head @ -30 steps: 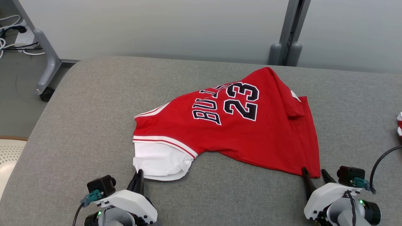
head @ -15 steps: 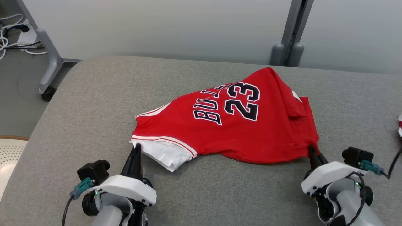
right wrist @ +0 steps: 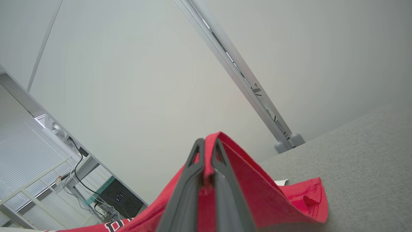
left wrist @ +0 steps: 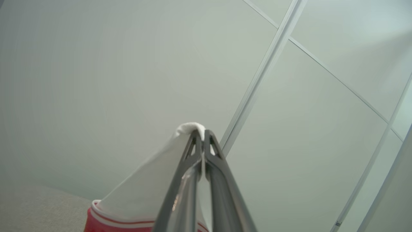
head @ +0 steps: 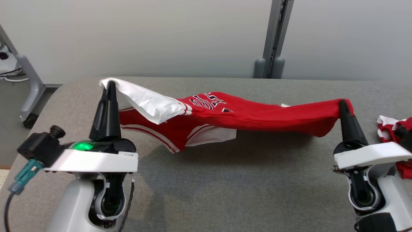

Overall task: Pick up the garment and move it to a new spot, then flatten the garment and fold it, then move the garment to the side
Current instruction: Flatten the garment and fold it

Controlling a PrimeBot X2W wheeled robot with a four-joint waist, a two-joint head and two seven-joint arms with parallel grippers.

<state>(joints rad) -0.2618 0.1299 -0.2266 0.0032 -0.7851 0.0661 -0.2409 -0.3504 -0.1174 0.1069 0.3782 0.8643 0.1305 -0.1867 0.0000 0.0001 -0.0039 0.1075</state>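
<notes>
Right claw [head: 343,103] pinching garment [head: 273,117] | red-white cloth [head: 387,126] just beside

The left gripper [head: 110,84] and right gripper [head: 342,103] each have two long, dark, tapering fingers [left wrist: 192,154] with triangular cut-outs near the tips. They rise from a flat white housing [head: 96,160] over a pale grey forearm [head: 74,206]. The left housing bears a green light [head: 83,146], and beside it sits a black camera block [head: 41,147] with a teal plug [head: 24,175] and dark cable [head: 5,211].
</notes>
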